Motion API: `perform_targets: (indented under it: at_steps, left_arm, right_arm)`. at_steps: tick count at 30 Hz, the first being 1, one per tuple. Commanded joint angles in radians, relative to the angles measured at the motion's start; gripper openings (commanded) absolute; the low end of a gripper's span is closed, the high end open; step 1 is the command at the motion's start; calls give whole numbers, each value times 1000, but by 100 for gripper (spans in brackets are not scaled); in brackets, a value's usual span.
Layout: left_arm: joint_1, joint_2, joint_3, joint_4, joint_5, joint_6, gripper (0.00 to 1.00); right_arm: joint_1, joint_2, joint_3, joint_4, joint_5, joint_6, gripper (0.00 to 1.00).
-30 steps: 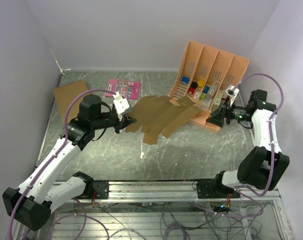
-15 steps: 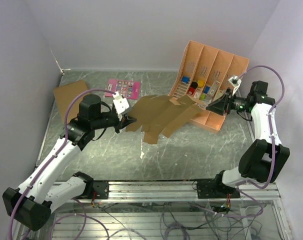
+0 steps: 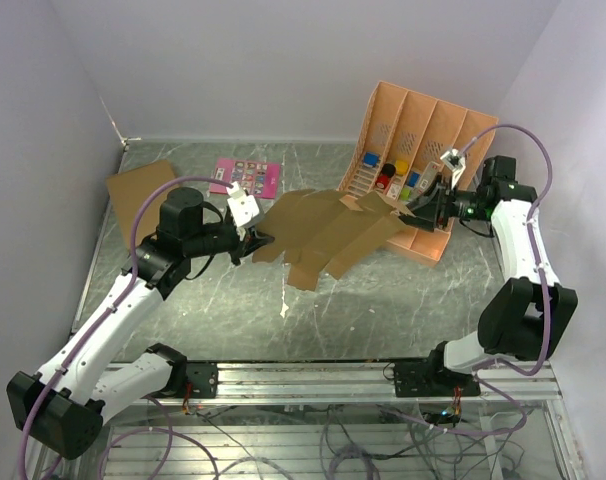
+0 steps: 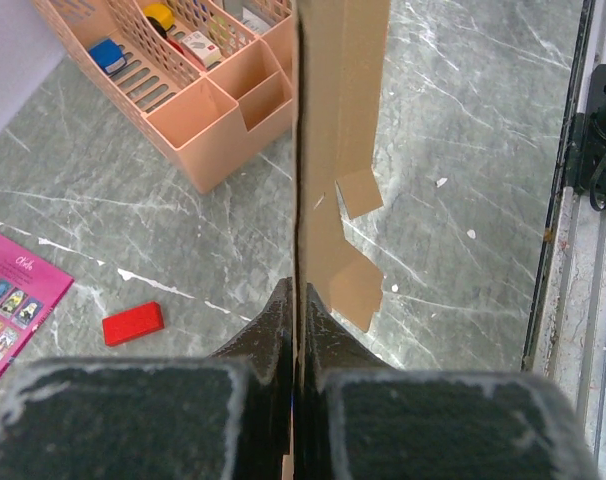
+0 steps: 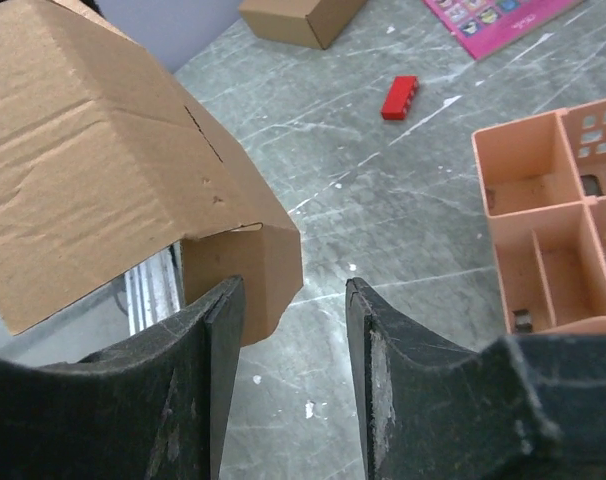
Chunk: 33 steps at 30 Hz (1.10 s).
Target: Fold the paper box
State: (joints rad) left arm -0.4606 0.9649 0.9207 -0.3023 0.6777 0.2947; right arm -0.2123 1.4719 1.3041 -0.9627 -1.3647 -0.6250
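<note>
The paper box [image 3: 328, 232] is a flat brown cut-out sheet with tab flaps, held above the table's middle. My left gripper [image 3: 255, 240] is shut on its left edge. From the left wrist the sheet [image 4: 333, 150] shows edge-on, running straight out from the shut left gripper [image 4: 298, 300]. My right gripper [image 3: 423, 207] sits at the sheet's right end. In the right wrist view the right gripper [image 5: 291, 295] is open, with a creased panel [image 5: 103, 160] at upper left. A tab flap [image 5: 258, 265] hangs just beyond the left finger [image 5: 218, 350], not pinched.
A peach slotted organizer [image 3: 428, 150] with small coloured items stands at the back right, close behind my right gripper. A pink booklet [image 3: 245, 176] and a larger cardboard box [image 3: 138, 195] lie at the back left. A red brick [image 4: 133, 323] lies on the marble under the sheet.
The right arm has swung left from beside the organizer to the sheet's right end, its jaws narrowing and then widening a little. The left gripper has kept its hold and place.
</note>
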Motion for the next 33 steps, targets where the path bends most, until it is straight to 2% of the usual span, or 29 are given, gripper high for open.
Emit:
perform_targets:
  at_steps: [1, 8, 11, 13, 15, 18, 26, 33]
  left_arm:
    - [10, 4, 10, 54, 37, -12, 7]
    - [10, -5, 9, 52, 30, -16, 7]
    - [10, 0, 9, 43, 23, -9, 7]
    - [10, 2, 14, 32, 18, -2, 7]
    - [10, 0, 14, 26, 17, 4, 7]
    - [10, -4, 12, 27, 18, 3, 7]
    - [10, -3, 18, 24, 15, 7, 7]
    - [10, -5, 12, 35, 16, 2, 7]
  right_arm:
    - [22, 44, 30, -171, -39, -152, 45]
    - [40, 66, 33, -247, -48, -223, 49]
    - [40, 49, 36, -239, -10, -200, 49]
    - [33, 25, 33, -147, 59, -94, 49]
    - [12, -45, -4, 39, 121, 82, 51]
    - [11, -120, -52, 185, 146, 220, 55]
    - [16, -83, 11, -6, 90, 75, 55]
    - [15, -123, -24, 12, 91, 97, 56]
